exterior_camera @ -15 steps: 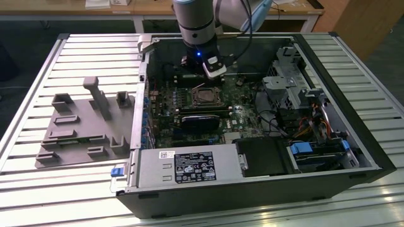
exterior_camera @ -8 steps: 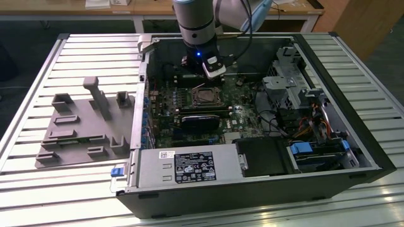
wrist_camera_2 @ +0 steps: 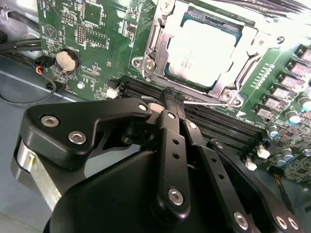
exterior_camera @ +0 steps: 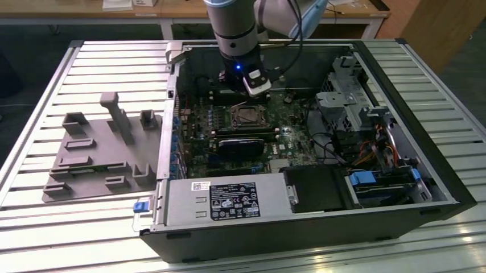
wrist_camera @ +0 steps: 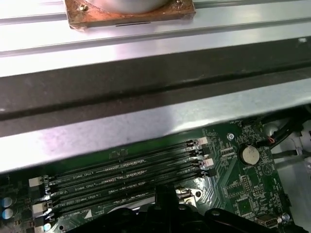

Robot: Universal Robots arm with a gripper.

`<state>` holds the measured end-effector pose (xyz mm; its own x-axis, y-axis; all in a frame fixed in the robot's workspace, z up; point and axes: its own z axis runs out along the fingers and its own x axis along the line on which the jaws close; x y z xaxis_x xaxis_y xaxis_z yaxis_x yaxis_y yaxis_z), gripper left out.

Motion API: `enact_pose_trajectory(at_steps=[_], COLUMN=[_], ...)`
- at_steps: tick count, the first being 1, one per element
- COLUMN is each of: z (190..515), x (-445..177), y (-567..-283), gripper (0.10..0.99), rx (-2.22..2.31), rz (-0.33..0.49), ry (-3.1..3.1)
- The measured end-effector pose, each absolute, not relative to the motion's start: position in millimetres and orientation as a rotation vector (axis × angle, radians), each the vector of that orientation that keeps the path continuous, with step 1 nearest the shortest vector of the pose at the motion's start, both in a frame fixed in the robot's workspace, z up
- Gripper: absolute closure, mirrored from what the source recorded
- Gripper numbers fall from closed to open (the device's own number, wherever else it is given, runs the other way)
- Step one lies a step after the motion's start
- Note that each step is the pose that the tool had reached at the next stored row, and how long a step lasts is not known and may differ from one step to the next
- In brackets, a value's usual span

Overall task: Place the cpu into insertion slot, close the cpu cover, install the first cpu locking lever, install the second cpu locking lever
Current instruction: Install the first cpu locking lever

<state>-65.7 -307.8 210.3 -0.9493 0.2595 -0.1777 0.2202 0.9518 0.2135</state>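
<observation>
gripper [wrist_camera_2: 173, 98]: jaws clenched, tips together at end of thin locking lever [wrist_camera_2: 206, 102], grasp on it unclear | cpu [wrist_camera_2: 201, 51]: seated in insertion slot [wrist_camera_2: 187, 80], cpu cover [wrist_camera_2: 245, 60] down around it | power supply label [exterior_camera: 231, 202]: print too small to tell

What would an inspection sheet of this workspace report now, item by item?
Surface: slatted metal table carrying an open computer case.
Job's things: cpu seated in the insertion slot; cpu cover lying down around it.
Clutter: grey fixture tray on the table, at the exterior view's left of the case.
Tool: tool shut, its tips at a thin metal lever beside the socket.
Cables: wire bundle inside the case.
Surroundings: wooden bench behind the table.
</observation>
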Motion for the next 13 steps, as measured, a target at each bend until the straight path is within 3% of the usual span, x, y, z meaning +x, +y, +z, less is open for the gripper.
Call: enact_pose_trajectory(at_steps=[13], z=[205.3], x=[-66.4], y=[-295.5], gripper=[0.980], rx=[0.399], rz=[0.229], ry=[2.884])
